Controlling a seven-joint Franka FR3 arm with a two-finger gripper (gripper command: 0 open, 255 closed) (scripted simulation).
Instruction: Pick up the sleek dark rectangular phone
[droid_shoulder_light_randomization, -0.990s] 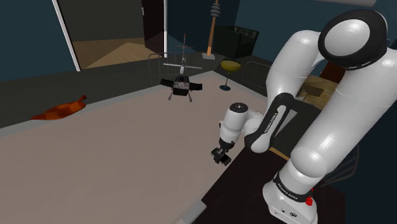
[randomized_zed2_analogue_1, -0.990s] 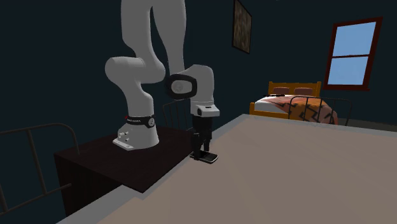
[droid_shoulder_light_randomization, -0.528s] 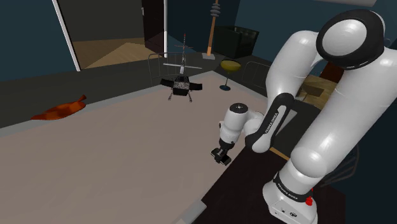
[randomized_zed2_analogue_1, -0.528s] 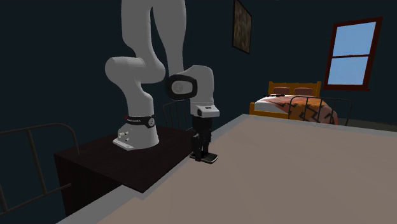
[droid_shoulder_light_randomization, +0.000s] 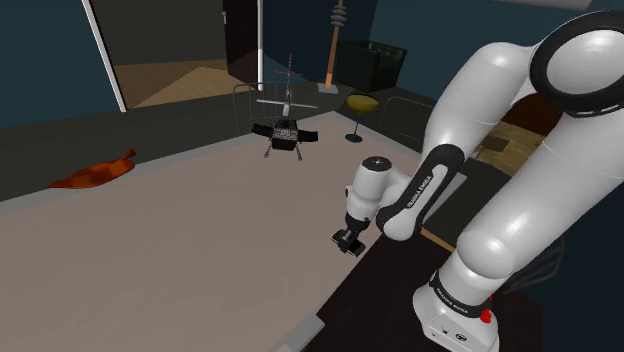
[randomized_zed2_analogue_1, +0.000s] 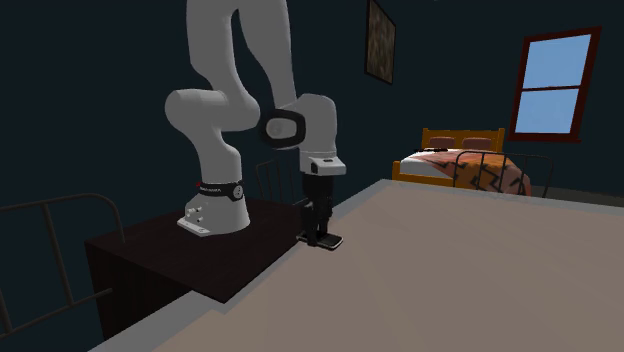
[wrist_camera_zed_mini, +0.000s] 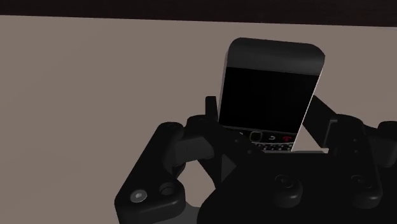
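The gripper (wrist_camera_zed_mini: 266, 121) is clamped on the phone (wrist_camera_zed_mini: 270, 83). Its black fingers (wrist_camera_zed_mini: 210, 113) press against the phone's two long sides, just above a small keypad. The phone is a dark rectangle with rounded corners and a blank black screen, and most of its length sticks out past the fingertips. Behind it in the wrist view lies the pale beige table (wrist_camera_zed_mini: 95, 83).

In the second exterior view the gripper (randomized_zed2_analogue_1: 322, 236) points straight down at the table's near edge (randomized_zed2_analogue_1: 450, 270), just beside the dark stand (randomized_zed2_analogue_1: 150, 255). The phone (randomized_zed2_analogue_1: 326, 243) shows as a flat dark slab at the fingertips. Whether it touches the tabletop cannot be told.

The white arm (randomized_zed2_analogue_1: 215, 110) rises from its base on the stand, folds over high up and drops its forearm down, so the wrist hangs above the table's edge. The shoulder view shows the gripper (droid_shoulder_light_randomization: 347, 241) at the same edge.

Further out on the table (droid_shoulder_light_randomization: 180, 250) stands a small model helicopter (droid_shoulder_light_randomization: 283, 130), well apart from the gripper. An orange-red object (droid_shoulder_light_randomization: 95, 172) lies at the table's far left side in the shoulder view. On the table near its far corner is a yellow stool (droid_shoulder_light_randomization: 362, 103), and beyond the table in the second exterior view are a bed (randomized_zed2_analogue_1: 462, 165), a window (randomized_zed2_analogue_1: 552, 85) and a framed picture (randomized_zed2_analogue_1: 379, 40).
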